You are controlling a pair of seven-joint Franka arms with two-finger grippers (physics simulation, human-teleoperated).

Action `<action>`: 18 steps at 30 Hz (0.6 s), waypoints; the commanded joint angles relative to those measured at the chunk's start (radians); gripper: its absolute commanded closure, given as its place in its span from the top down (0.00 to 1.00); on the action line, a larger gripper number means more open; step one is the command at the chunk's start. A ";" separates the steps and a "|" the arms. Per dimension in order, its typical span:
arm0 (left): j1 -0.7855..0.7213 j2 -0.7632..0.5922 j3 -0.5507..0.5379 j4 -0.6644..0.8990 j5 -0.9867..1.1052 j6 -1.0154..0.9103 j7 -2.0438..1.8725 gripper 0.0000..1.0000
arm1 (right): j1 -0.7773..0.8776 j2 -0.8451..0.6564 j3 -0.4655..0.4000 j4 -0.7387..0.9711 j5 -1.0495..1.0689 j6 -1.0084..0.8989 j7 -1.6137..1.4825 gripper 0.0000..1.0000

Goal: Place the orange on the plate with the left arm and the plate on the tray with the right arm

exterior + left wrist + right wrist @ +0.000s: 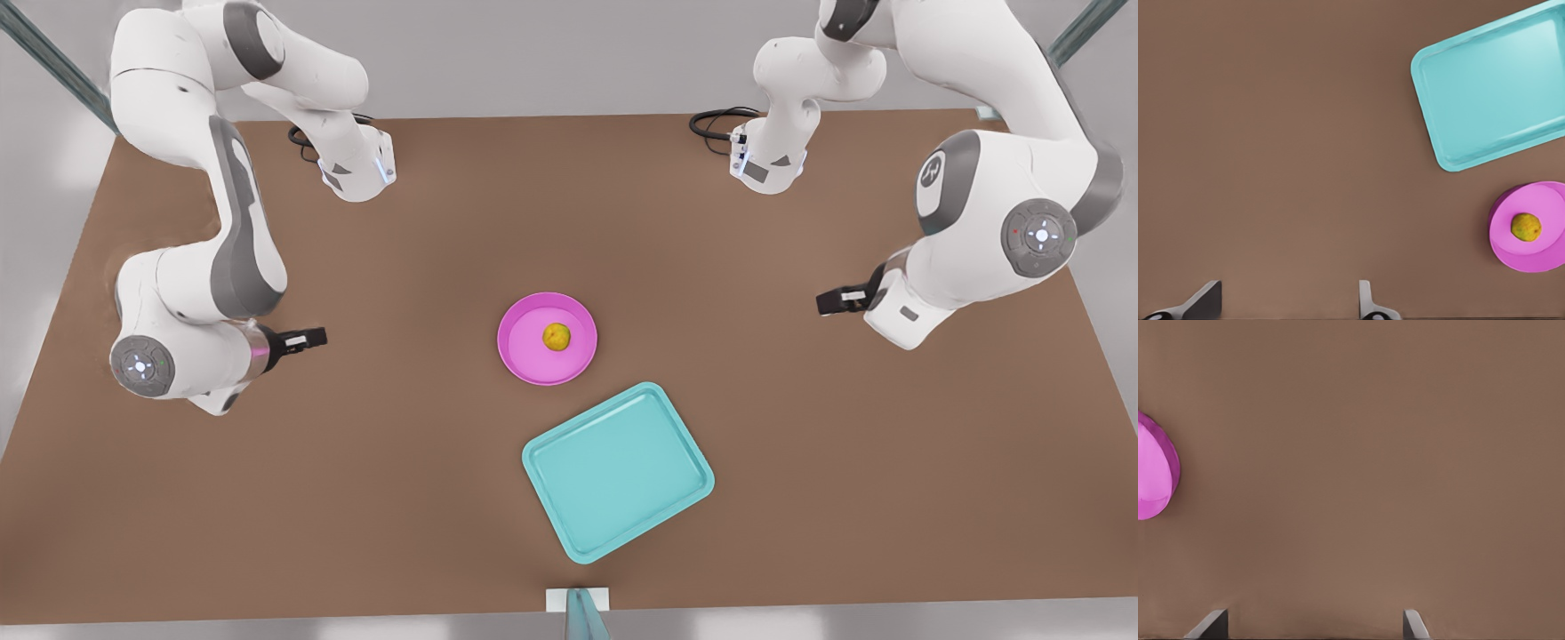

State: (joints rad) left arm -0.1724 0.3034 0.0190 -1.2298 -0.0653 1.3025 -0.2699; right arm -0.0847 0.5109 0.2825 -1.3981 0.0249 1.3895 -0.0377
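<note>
The orange (556,337) (1526,227) lies on the pink plate (530,356) (1511,250), which rests on the brown table near its middle. Part of the plate's rim (1158,470) also shows in the right wrist view. The turquoise tray (618,471) (1491,80) lies bare on the table just beside the plate, toward the front view's bottom. My left gripper (836,300) (1288,307) hangs open at the front view's right, well away from the plate. At the front view's left my right gripper (302,340) (1311,627) is open too, holding nothing.
Both arm bases (356,169) (769,160) with black cables stand at the table's far edge. A small grey mount (578,609) sits at the table's near edge, below the tray. Bare table (400,267) surrounds the plate and tray.
</note>
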 commanded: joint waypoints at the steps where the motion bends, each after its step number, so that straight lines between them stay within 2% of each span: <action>1: -0.001 0.005 -0.001 0.012 -0.013 -0.058 0.109 1.00 | 0.056 0.083 0.006 -0.082 0.130 0.239 -0.087 1.00; 2: -0.005 0.008 -0.004 0.012 -0.013 -0.057 0.107 1.00 | 0.057 0.072 0.029 -0.143 0.132 0.379 -0.087 1.00; 4: -0.007 0.009 -0.001 0.012 -0.011 -0.057 0.127 1.00 | 0.051 -0.003 0.072 -0.380 0.164 0.672 -0.085 1.00; 6: -0.009 0.014 -0.001 0.010 -0.014 -0.054 0.129 1.00 | 0.086 -0.140 0.079 -0.630 0.205 0.956 -0.083 1.00; 7: -0.007 0.016 0.001 0.009 -0.024 -0.054 0.129 1.00 | 0.112 -0.187 0.080 -0.688 0.211 1.017 -0.083 1.00; 9: -0.009 0.016 0.001 0.009 -0.022 -0.054 0.129 1.00 | 0.160 -0.196 0.079 -0.719 0.338 1.068 -0.074 1.00; 12: -0.009 0.017 -0.001 0.007 -0.021 -0.052 0.126 1.00 | 0.246 -0.088 0.079 -0.688 0.472 1.131 -0.067 1.00; 15: -0.009 0.017 -0.001 0.003 -0.016 -0.052 0.127 1.00 | 0.264 -0.006 0.079 -0.642 0.497 1.151 -0.068 1.00; 18: -0.009 0.017 -0.001 0.003 -0.016 -0.051 0.127 1.00 | 0.266 0.009 0.079 -0.627 0.497 1.151 -0.076 1.00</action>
State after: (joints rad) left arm -0.1810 0.3219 0.0185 -1.2275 -0.0825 1.2531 -0.1906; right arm 0.1795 0.5173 0.3623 -2.0280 0.4948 2.4325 -0.0827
